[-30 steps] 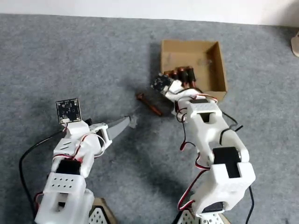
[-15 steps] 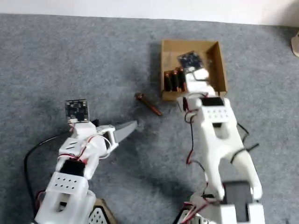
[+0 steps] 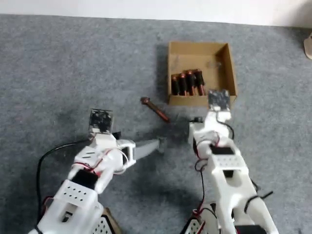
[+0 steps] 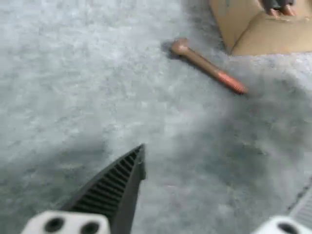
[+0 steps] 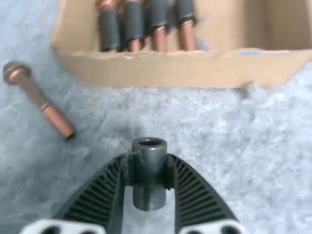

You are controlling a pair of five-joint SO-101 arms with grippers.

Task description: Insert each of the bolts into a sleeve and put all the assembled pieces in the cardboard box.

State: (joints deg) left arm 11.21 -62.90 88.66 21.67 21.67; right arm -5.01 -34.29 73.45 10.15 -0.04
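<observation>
A copper bolt (image 3: 155,108) (image 4: 207,66) (image 5: 39,100) lies loose on the grey carpet, left of the cardboard box's (image 3: 225,68) (image 5: 170,68) (image 4: 263,34) near corner. Several bolts fitted in dark sleeves (image 3: 186,83) (image 5: 146,24) lie side by side in the box along its near wall. My right gripper (image 5: 147,163) (image 3: 196,124) sits just in front of the box, shut on an upright dark grey sleeve (image 5: 148,175). My left gripper (image 3: 157,144) (image 4: 214,180) is open and points toward the right arm, a little short of the bolt, holding nothing.
Grey carpet covers the whole work area, with a pale strip (image 3: 146,7) along the back. A light object (image 3: 308,46) shows at the right edge. Open carpet lies left of the bolt and behind the left arm.
The right arm has drawn back from over the box to the carpet in front of it. The left arm has swung right and slightly back, toward the right gripper.
</observation>
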